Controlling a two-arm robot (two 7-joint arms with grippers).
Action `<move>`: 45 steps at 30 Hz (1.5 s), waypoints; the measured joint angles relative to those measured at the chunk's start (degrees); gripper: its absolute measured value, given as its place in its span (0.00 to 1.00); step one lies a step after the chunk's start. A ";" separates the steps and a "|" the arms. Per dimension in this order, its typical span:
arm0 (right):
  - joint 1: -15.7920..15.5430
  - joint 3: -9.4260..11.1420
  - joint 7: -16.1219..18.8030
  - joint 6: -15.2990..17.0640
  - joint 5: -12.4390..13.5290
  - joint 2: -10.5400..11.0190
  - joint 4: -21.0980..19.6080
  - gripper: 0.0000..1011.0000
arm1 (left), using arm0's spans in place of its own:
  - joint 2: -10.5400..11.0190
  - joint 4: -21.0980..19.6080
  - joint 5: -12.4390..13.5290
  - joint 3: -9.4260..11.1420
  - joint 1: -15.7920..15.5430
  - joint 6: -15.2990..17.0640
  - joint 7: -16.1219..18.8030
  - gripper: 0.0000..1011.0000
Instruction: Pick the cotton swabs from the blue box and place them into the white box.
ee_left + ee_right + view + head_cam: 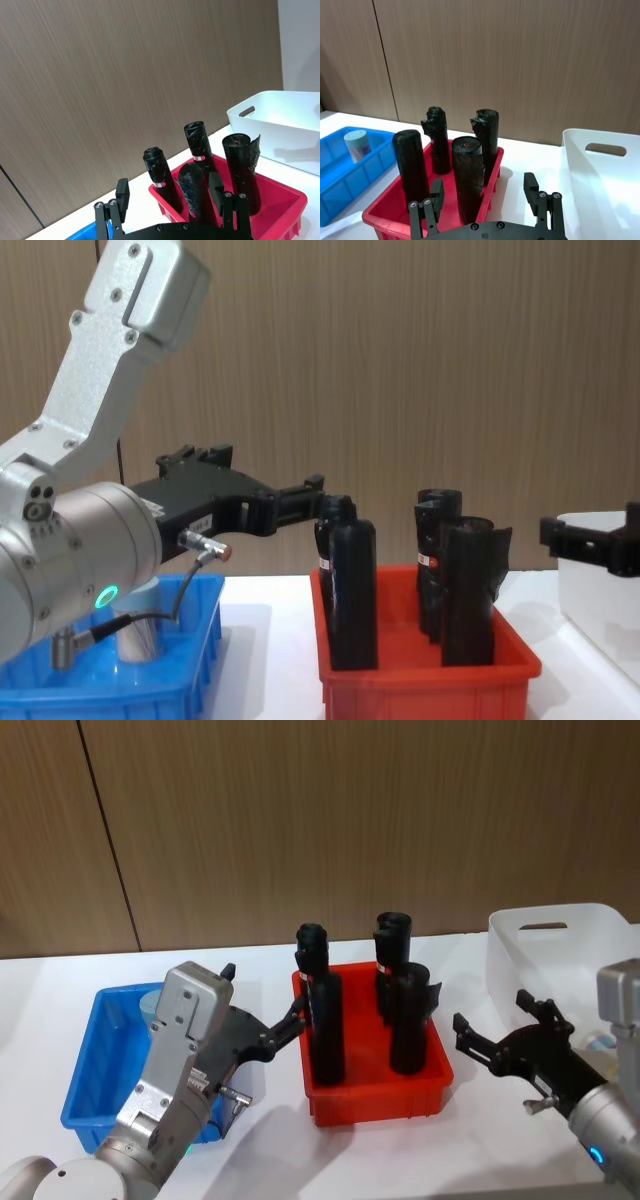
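Note:
One cotton swabs jar [357, 145] with a light blue-grey lid stands in the far part of the blue box [92, 1065]; it also peeks out behind my left arm [151, 1003]. My left gripper [262, 995] hangs open above the blue box's right side, fingers pointing toward the red bin, holding nothing. At the right stands the white box [560, 942]. My right gripper [492, 1012] is open and empty in front of the white box, just right of the red bin. A pale blue patch [601, 1040] shows inside the white box behind my right arm.
A red bin [340, 1112] with several tall black bottles [326, 1020] stands between the two boxes, close to both grippers. A brown wood-panel wall [320, 820] rises behind the white table [280, 1140].

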 joint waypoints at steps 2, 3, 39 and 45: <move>0.79 0.09 0.74 0.52 0.14 -0.17 0.96 0.99 | 0.00 0.00 0.00 0.00 0.00 0.00 0.00 0.99; 1.17 0.13 1.06 0.75 0.17 -0.26 1.43 0.99 | 0.00 0.00 0.00 0.00 0.00 0.00 0.00 0.99; 19.54 -0.56 16.92 3.17 2.80 -6.03 25.07 0.99 | 0.00 0.00 0.01 0.00 0.00 -0.01 0.01 0.99; 19.87 -0.65 19.05 3.00 3.34 -6.03 25.67 0.99 | 0.00 0.00 0.01 0.00 0.00 -0.01 0.00 0.99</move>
